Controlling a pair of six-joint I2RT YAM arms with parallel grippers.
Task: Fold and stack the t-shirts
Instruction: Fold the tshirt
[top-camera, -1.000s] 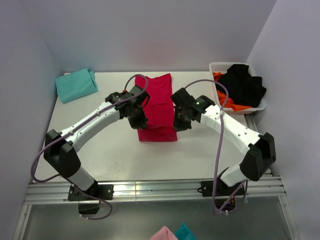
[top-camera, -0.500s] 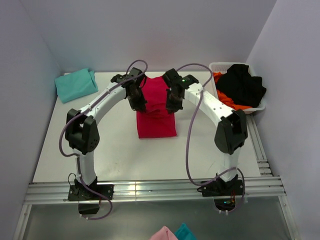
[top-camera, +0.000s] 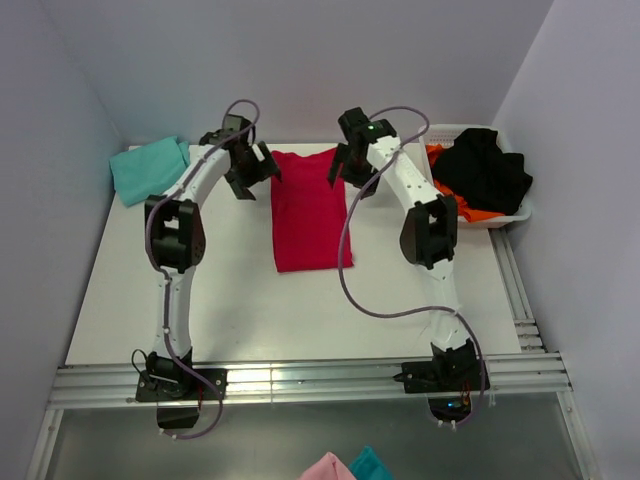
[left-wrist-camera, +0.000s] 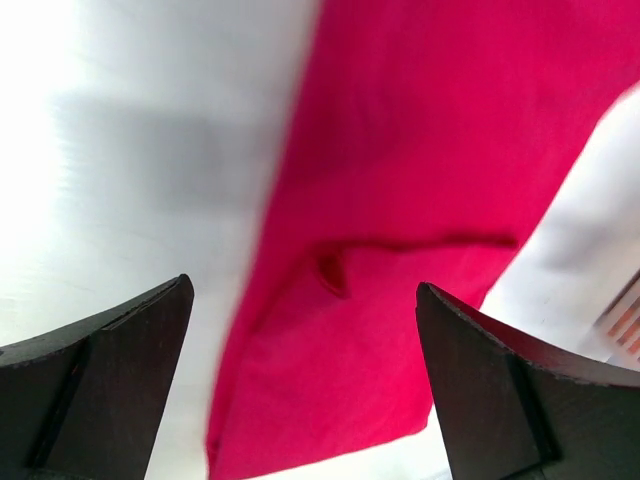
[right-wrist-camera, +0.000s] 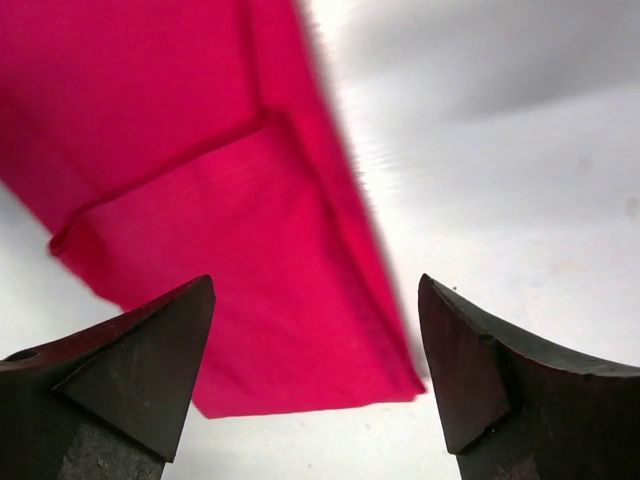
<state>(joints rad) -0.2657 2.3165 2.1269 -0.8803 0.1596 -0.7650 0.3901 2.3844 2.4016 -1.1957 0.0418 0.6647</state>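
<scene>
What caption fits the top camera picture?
The left claw and right claw, both open, hover by the far end of a folded red t-shirt; teal t-shirt at left, laundry basket at right.

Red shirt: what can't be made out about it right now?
Top view: the red shirt's far corners are partly hidden by the left tool and the right tool.
Left wrist: its folds are blurred, and the top edge cuts it off.
Right wrist: the top and left edges cut it off.

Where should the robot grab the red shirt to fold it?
Probably by its two near corners, one per gripper, coming down from above at the outer edges. The red t-shirt lies flat as a long strip, and the open left gripper and right gripper sit beside the far corners.
</scene>
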